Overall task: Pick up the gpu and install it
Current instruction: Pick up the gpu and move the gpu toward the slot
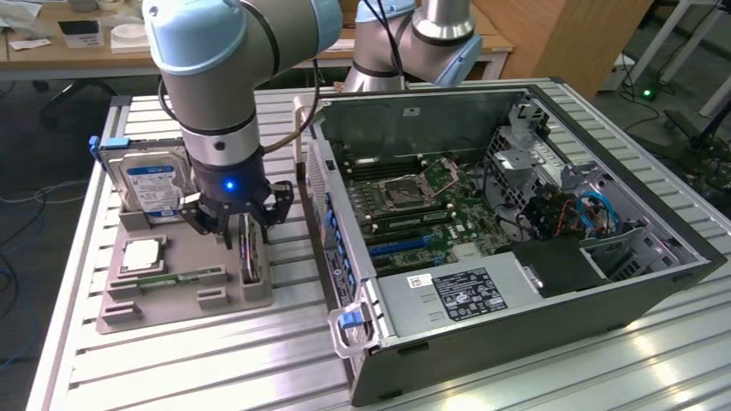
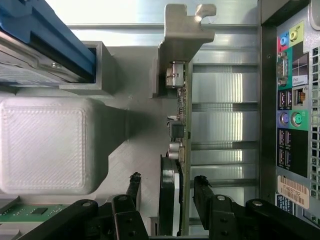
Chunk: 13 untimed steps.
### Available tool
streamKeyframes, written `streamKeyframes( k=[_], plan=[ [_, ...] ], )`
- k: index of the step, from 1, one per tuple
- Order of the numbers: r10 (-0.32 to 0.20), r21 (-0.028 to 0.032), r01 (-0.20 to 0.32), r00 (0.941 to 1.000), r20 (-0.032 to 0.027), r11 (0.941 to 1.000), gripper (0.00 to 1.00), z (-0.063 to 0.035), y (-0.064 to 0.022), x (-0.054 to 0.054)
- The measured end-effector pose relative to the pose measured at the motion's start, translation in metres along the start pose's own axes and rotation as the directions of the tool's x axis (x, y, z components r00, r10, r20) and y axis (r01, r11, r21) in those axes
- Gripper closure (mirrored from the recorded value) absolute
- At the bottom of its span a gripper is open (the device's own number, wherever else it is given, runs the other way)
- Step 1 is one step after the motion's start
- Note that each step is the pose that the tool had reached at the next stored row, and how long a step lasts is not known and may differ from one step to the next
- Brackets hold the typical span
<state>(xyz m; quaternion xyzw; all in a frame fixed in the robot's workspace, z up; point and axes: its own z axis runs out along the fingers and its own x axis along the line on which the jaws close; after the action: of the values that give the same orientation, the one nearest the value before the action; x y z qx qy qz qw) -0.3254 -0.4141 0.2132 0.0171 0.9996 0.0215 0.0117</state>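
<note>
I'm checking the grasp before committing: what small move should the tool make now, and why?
Probably close the tool. Its open fingers stand on either side of the thin black expansion card with the silvery metal bracket, which stands on edge in the grey printed tray. They seem not yet to touch it, so closing should clamp it.

I record a slatted metal worktable (image 1: 205, 368) at six o'clock. At eleven o'clock stands a wooden desk (image 1: 68, 58) with papers, and at one o'clock a wooden cabinet (image 1: 560, 38). Cables (image 1: 20, 193) lie on the grey floor (image 1: 46, 141) at nine o'clock.
</note>
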Motion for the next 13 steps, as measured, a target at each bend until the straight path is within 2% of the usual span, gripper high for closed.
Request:
streamKeyframes(
  k=[4,13],
  plan=[
    [0.000,0.0001,0.000,1.0000,-0.0002,1.0000,0.45,-0.0001,-0.0030,0.0000],
    [0.000,0.0002,0.000,1.0000,-0.0001,1.0000,0.45,0.0000,-0.0007,0.0000]
  ],
)
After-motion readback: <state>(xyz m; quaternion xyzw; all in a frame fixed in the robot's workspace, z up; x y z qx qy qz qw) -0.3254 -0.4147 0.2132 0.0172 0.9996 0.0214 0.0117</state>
